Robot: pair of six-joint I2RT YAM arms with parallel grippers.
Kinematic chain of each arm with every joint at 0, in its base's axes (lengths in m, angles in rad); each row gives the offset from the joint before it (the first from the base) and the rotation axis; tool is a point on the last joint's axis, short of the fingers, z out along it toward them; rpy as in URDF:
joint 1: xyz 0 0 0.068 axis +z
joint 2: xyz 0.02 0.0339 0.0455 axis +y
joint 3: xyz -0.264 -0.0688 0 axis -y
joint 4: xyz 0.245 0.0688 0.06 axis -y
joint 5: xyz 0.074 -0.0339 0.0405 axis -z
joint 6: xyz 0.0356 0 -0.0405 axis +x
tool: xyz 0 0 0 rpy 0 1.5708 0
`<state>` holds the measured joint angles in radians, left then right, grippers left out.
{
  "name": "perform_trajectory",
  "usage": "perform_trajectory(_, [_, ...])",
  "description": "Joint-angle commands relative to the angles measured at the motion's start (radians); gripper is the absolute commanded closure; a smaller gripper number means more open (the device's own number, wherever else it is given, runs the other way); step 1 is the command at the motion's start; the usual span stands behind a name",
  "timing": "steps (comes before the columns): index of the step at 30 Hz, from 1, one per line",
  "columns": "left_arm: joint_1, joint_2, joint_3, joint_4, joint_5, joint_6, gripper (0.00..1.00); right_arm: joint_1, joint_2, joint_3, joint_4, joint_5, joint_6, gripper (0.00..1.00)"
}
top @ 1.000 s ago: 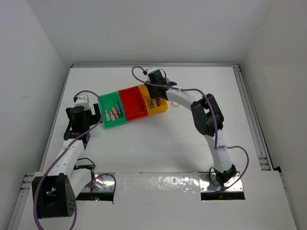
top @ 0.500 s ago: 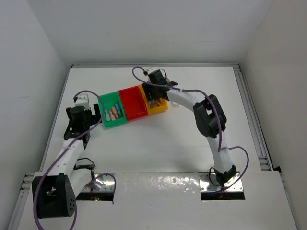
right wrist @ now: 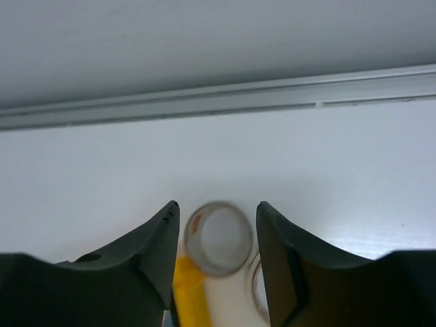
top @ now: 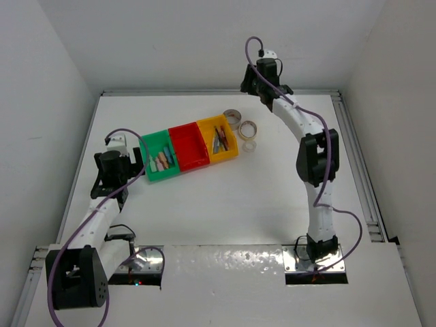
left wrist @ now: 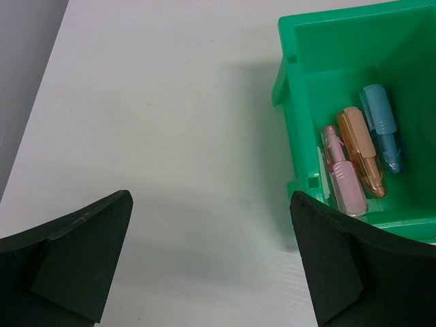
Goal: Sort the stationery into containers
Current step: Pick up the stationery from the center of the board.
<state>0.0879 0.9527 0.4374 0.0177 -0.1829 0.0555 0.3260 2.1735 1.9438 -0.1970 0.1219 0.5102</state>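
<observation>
Three tan tape rings [top: 248, 128] lie flat on the table [top: 225, 204], in a loose cluster just beyond the right end of the containers. The one nearest the back sits beside the far corner of the yellow bin [top: 225, 158]. That bin holds several thin pens [top: 219, 139] lying lengthwise. The red bin [top: 189, 144] is joined to its left, and the green bin [left wrist: 293, 136] comes next. In the green bin a blue marker [left wrist: 380, 122], an orange marker [left wrist: 361, 150] and a pink marker [left wrist: 345, 185] lie side by side on the floor. The row of three sits at a slight angle, a little left of the table's middle.

The right gripper [right wrist: 216, 208] hangs high over the back of the table. Its jaws are apart and hold nothing, and the rearmost ring shows far below in the gap between them. The left gripper [left wrist: 210, 204] hovers just left of the green bin, its fingers [left wrist: 82, 252] spread wide over bare tabletop and holding nothing.

The table is smooth, matte white, and takes soft shadows from the bins. A metal rail [right wrist: 272, 92] runs along its back edge where it meets the wall, and a similar rail [top: 354, 157] borders the right side. Plain pale walls [top: 204, 41] close in on three sides. At the near edge a glossy white panel [top: 225, 262] carries both arm bases.
</observation>
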Motion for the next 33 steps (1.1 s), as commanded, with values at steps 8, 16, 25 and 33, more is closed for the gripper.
perform_trajectory(8, [0.021, 0.011, 0.009, 0.014, 0.011, 0.004, 0.01, -0.010, 0.249, 0.135, -0.012, 0.004, -0.045, 0.59])
perform_trajectory(16, [0.024, 0.017, 0.006, 0.018, 0.019, 0.004, 0.01, -0.002, 0.290, 0.104, -0.002, -0.033, -0.024, 0.66])
perform_trajectory(25, [0.023, 0.012, 0.007, 0.016, 0.014, 0.006, 0.01, -0.002, 0.332, 0.126, -0.028, 0.025, -0.018, 0.76])
perform_trajectory(33, [0.023, 0.012, 0.006, 0.021, 0.017, 0.006, 0.01, 0.010, 0.325, 0.119, -0.042, 0.034, -0.045, 0.98])
